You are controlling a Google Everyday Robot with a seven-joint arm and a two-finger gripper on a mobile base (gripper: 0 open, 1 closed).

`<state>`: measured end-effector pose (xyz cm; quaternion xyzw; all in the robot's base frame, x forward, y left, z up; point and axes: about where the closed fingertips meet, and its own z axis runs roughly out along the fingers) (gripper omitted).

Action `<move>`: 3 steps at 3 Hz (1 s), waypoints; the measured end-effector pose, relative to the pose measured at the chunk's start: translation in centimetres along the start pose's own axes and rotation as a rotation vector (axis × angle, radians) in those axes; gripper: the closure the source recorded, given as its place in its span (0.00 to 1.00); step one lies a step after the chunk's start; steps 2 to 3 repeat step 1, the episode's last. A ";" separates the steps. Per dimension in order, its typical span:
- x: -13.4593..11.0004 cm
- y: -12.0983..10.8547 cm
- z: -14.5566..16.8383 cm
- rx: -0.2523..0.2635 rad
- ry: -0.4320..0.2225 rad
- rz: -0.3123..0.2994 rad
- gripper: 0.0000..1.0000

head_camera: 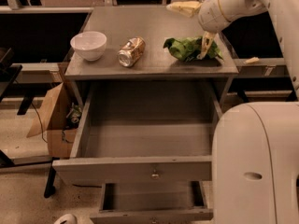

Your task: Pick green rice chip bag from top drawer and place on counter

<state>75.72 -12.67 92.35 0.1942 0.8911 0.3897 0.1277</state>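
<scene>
The green rice chip bag [187,48] lies crumpled on the right part of the counter [149,24]. My gripper [195,27] is open just above it: one finger [184,7] points up and left, the other [206,44] hangs down against the bag's right side. The top drawer [135,170] is pulled out wide below the counter, and its inside shows nothing in it.
A white bowl [88,45] and a crushed gold-tan can [131,51] stand on the counter's left half. A smaller lower drawer [149,200] is partly open. A cardboard box [55,120] sits on the floor at left. My white body [257,164] fills the lower right.
</scene>
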 end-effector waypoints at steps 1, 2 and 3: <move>0.0 0.0 0.0 0.000 0.000 0.000 0.00; 0.0 0.0 0.0 0.000 0.000 0.000 0.00; 0.0 0.0 0.0 0.000 0.000 0.000 0.00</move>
